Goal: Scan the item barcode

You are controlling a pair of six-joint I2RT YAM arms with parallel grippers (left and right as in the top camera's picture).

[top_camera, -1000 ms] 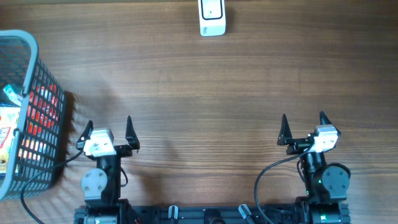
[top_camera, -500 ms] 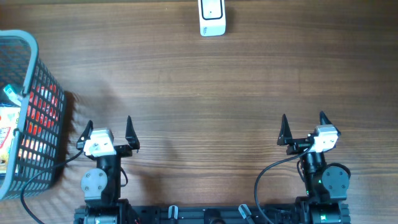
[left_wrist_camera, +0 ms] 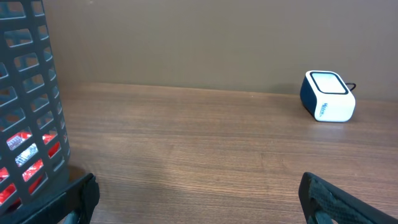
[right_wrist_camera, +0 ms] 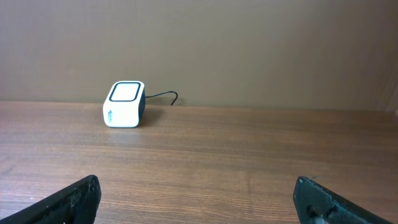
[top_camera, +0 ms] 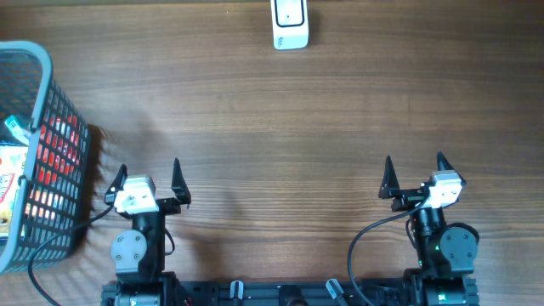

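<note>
The left pincer (top_camera: 149,170) is standing wide, gripping nothing; the right pincer (top_camera: 414,161) is likewise gaping and empty; both are hovering at the near edge of the desk (top_camera: 280,127), well short of the scanner (top_camera: 290,24), one to each side of it, probably because this parked pose is leaving the middle free and giving each wrist camera a plain view ahead. The scanner is sitting at the far edge with its window facing upward, so that either arm can present a barcode from above. The basket (top_camera: 59,144) is standing well apart from the scanner, off to its left and nearer the robot, just beside the left pincer; packets (top_camera: 53,149) are lying inside it, a red one showing through the mesh; the item to be scanned is, I judge, among them, though which one I cannot tell. Nothing is being held, so the task is looking barely begun; the left arm is looking better placed to reach in, the basket being on its side of the scanner.
</note>
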